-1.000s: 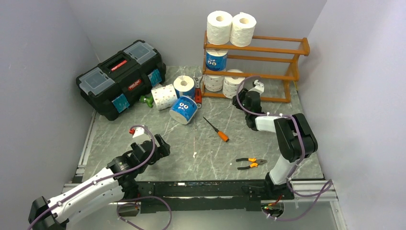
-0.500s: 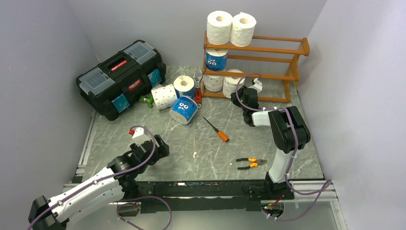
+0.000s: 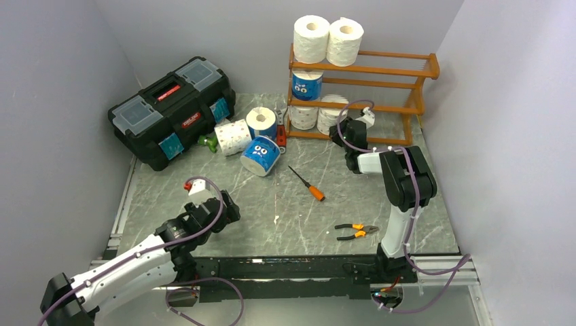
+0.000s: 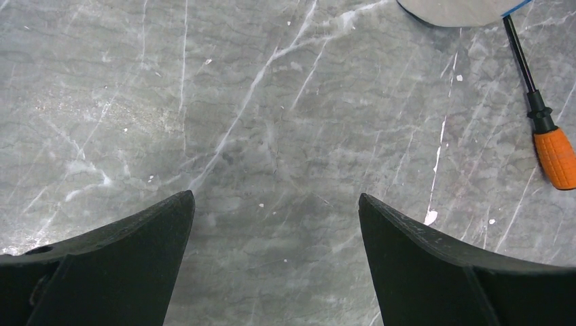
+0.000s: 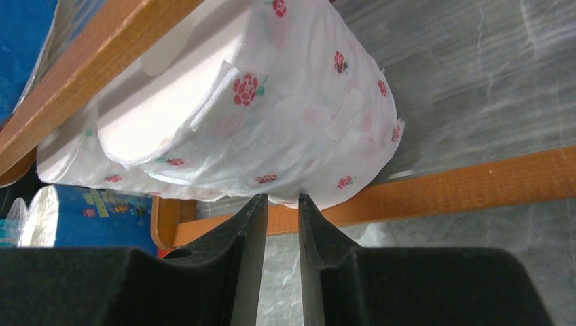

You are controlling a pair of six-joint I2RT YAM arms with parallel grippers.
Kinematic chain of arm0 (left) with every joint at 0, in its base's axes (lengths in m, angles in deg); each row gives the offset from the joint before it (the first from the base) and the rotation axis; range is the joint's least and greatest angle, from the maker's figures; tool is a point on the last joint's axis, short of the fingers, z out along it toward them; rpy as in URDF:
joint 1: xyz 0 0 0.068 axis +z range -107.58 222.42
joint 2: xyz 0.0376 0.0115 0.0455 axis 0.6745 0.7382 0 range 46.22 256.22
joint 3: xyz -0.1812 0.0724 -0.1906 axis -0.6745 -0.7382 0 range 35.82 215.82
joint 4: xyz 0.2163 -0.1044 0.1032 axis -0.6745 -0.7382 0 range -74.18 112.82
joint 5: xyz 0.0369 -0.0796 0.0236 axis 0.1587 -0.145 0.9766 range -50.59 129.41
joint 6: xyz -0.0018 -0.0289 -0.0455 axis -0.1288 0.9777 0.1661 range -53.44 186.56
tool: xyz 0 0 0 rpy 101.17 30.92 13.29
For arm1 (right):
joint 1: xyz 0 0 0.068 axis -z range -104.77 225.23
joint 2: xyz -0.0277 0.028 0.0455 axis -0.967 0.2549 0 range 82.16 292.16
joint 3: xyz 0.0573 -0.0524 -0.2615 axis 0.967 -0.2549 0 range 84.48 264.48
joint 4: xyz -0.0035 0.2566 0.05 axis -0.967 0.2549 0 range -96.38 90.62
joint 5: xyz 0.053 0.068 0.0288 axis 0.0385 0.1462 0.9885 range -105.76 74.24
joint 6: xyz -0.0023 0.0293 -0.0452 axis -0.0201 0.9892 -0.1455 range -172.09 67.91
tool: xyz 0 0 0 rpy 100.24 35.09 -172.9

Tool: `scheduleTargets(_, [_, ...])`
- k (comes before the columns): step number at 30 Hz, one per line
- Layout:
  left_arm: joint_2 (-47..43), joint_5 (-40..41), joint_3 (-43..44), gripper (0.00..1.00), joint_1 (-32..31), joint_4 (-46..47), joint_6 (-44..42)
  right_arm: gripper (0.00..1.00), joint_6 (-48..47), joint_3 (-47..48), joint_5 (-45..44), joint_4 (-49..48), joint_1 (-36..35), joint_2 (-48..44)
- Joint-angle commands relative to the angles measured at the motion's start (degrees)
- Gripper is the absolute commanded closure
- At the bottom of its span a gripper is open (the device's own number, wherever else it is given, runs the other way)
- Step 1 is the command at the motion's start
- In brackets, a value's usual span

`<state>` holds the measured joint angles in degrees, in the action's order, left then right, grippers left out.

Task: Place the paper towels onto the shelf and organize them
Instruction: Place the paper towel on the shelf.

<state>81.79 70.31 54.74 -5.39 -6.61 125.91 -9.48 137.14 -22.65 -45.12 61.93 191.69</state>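
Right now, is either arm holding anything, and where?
Left gripper: open, empty. Right gripper: jaws nearly shut at the rose-printed roll, its lower edge; a pinch cannot be told.

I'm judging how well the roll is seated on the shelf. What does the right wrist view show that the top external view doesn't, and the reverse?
Only the right wrist view: the rose print on the white roll, and the right gripper with its fingers nearly closed, tips at the roll's lower edge. Only the top external view: two white rolls on top of the shelf, three loose rolls near the toolbox, and the left gripper. Both: the shelf's lowest tier holding that roll.
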Motion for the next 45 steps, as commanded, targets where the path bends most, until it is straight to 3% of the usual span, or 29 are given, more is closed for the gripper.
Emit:
scheduleTargets(1, [1.2, 1.4, 2.7, 0.03, 0.1, 0.8, 0.4, 0.74, 0.5, 3.2, 0.4, -2.5, 0.9, 1.1])
scheduleTargets(24, [3.0, 1.2, 3.3, 0.03, 0.2, 1.3, 0.5, 0.71, -0.1, 5.9, 3.0, -1.8, 1.5, 2.6])
scheduleTargets(29, [3.1, 1.0, 3.3, 0.02, 0.2, 1.6, 0.3, 0.69, -1.0, 3.5, 3.3, -1.1, 1.4, -0.8])
scheduleTargets(37, [2.4, 0.4, 2.9, 0.02, 0.2, 1.7, 0.2, 0.53, -1.8, -3.7, 3.0, 1.1, 1.5, -10.8])
scheduleTargets(45, [1.3, 0.6, 3.5, 0.02, 0.2, 0.5, -0.1, 0.54, -1.0, -11.8, 3.0, 2.4, 2.0, -20.4])
